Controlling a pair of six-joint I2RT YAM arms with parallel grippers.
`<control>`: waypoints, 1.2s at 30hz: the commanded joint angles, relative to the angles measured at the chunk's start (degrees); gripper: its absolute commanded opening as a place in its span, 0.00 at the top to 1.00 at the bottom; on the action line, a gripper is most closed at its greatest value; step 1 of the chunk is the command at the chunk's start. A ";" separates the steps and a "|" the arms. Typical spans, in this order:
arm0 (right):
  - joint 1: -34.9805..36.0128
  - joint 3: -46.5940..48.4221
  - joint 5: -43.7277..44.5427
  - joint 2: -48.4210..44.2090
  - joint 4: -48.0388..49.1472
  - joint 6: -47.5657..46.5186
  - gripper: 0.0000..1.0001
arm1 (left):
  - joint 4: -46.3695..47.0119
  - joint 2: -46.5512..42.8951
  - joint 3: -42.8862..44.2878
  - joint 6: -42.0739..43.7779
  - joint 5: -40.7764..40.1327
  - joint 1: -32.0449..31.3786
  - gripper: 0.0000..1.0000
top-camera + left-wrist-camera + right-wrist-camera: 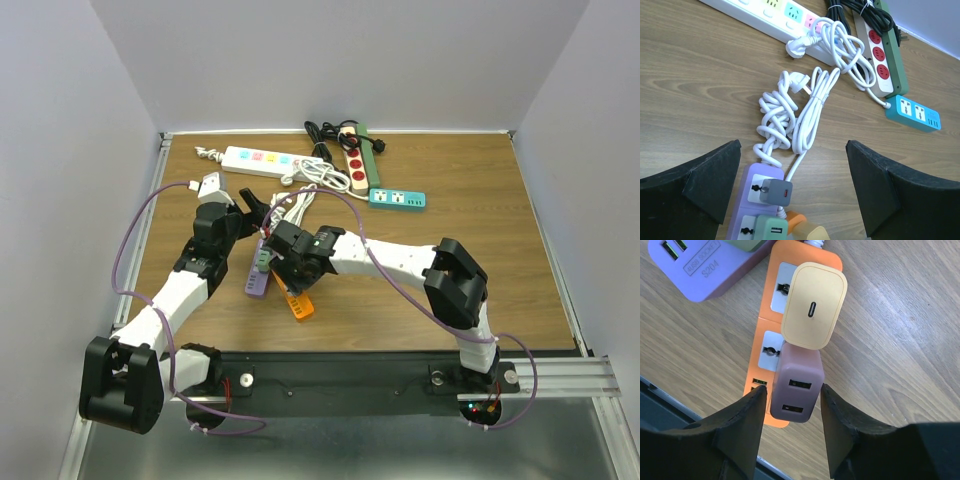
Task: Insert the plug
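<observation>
Item under task: a mauve two-port plug adapter (796, 390), lower centre of the right wrist view. It sits over the lower socket of an orange power strip (800, 252), long side in line with the strip. Whether it is fully seated cannot be determined.

Directly above it in the frame, a yellow charger (814, 307) occupies the next socket; its lower edge overlaps the top of the mauve adapter.

Right pincer (793, 388): fingers (747, 415) stand on either side of the mauve adapter, nearly closed around it. The right-hand finger appears against its side; a sliver of orange shows beside the left-hand one. Firm grip or not: cannot tell.

A purple power strip (705, 262) lies at upper left of that view, beside the orange one, on the wooden bench (900, 340).

Left pincer (793, 145): jaws spread wide, nothing between them, raised above the bench. Below it, at lower centre of the left wrist view, the purple strip carries a grey adapter (776, 191) and a green adapter (767, 227). Tangled white cables (800, 115) run from there toward the top of the frame.

Further up: a white strip (765, 10) at upper left, a cream-and-green strip with red sockets (880, 60) at upper right, a teal strip (912, 112) at right.
</observation>
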 commanded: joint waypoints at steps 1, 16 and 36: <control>-9.62 1.80 7.17 0.01 6.68 10.36 0.48 | -4.97 -2.12 -0.16 2.35 8.51 -1.34 0.02; -9.79 2.68 6.90 1.32 9.23 10.98 0.56 | -4.89 -2.21 -0.51 2.26 8.51 -1.34 0.02; -8.92 -6.45 11.12 0.01 9.06 15.10 1.00 | -4.62 -2.12 -0.77 1.91 9.21 -1.34 0.02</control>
